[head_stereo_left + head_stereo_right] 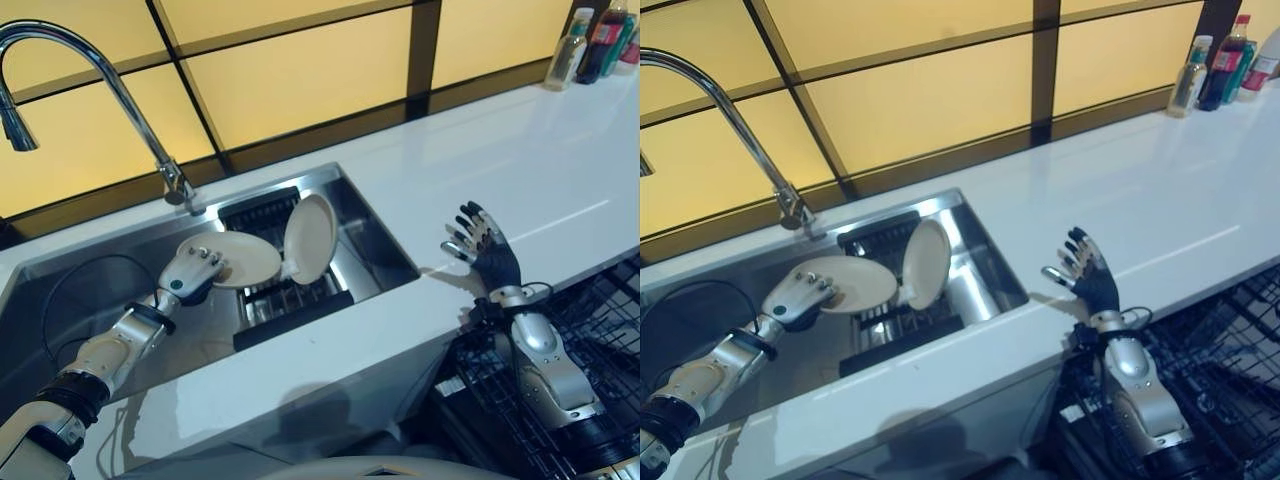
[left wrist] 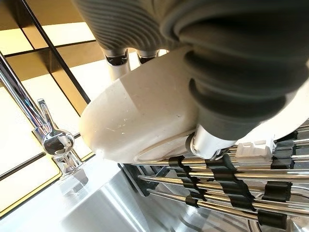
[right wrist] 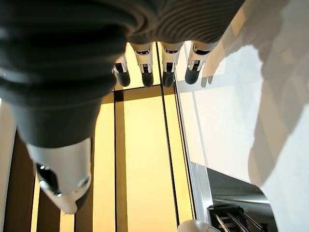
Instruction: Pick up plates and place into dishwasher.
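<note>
We see a white countertop running along the yellow-panelled wall, with a stainless sink set into it. Bottles stand on its far right corner. A chrome faucet rises behind the sink.

faucet: spout cut off | bottles: tops cut off

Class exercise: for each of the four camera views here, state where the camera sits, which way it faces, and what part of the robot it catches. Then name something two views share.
Left eye view: on the head, facing down at the sink; both arms.
Right eye view: beside it; same scene.
Left wrist view: on the left wrist, facing along the left hand gripping a plate over the rack.
Right wrist view: on the right wrist, facing the window past the open right hand.
Shared: left wrist and eye views show the faucet.
</note>
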Robot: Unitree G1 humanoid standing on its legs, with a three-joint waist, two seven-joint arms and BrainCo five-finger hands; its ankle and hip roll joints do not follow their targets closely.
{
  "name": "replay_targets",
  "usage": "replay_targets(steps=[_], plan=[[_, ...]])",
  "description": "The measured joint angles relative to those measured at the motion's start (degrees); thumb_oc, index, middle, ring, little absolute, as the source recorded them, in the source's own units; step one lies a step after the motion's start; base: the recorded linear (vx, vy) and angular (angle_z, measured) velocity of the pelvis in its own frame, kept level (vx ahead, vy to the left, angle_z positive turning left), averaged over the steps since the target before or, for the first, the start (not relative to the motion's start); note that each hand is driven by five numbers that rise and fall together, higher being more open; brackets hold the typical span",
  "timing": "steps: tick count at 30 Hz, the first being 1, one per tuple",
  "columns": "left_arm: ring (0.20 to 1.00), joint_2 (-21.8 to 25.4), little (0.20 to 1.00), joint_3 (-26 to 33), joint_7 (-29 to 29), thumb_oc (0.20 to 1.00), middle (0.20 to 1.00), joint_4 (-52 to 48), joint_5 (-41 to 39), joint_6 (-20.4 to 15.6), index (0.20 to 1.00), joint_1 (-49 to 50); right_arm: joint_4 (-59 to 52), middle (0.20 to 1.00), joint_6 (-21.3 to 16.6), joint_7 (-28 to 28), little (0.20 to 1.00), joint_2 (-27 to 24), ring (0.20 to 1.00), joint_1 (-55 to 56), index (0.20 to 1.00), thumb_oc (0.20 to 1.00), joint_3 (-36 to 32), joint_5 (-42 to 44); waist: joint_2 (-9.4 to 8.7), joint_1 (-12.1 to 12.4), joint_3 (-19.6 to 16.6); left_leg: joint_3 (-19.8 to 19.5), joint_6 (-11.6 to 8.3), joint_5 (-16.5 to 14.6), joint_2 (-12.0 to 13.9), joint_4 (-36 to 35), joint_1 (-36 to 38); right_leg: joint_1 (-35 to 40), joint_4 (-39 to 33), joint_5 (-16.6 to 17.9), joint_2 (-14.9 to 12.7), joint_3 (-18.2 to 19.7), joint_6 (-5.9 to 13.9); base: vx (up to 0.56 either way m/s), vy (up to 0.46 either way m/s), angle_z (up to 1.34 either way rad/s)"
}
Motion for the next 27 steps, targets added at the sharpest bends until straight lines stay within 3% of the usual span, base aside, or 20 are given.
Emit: replay_targets(steps=[12, 20, 27], plan=[[0.200, 0.0, 0.200, 0.8, 0.7, 0.200, 0.200, 0.4, -4.2, 0.7, 0.200, 1.1, 0.0, 1.000, 0.0, 0.5, 1.000, 1.3, 1.000, 1.2, 1.000, 1.000, 0.0, 0.0, -1.35, 0.6, -1.4, 0.0, 0.01, 0.0, 0.0, 0.0, 0.1, 0.1, 0.0, 0.0, 0.0, 0.0, -0.03, -0.02, -0.013, 0.00], [0.200, -0.1, 0.200, 8.1, 7.3, 0.200, 0.200, 0.4, -9.3, 3.3, 0.200, 4.9, 0.0, 1.000, 0.0, 0.4, 1.000, 2.1, 1.000, 1.3, 1.000, 1.000, 0.0, 0.0, -1.97, 1.6, -2.6, -0.2, 0.01, 0.0, 0.1, 0.0, 0.0, 0.2, -0.3, 0.0, 0.0, -0.4, -0.06, -0.02, -0.027, 0.02], [0.200, -0.2, 0.200, 10.5, 10.0, 0.200, 0.200, 0.4, -12.4, 6.3, 0.200, 5.4, 0.0, 1.000, 0.0, 0.4, 1.000, 2.9, 1.000, 1.5, 1.000, 1.000, -0.2, -0.1, -2.54, 2.9, -3.6, -0.3, 0.00, 0.0, 0.2, 0.0, -0.1, 0.2, -0.3, 0.0, 0.0, -0.6, -0.08, 0.00, -0.003, 0.00]])
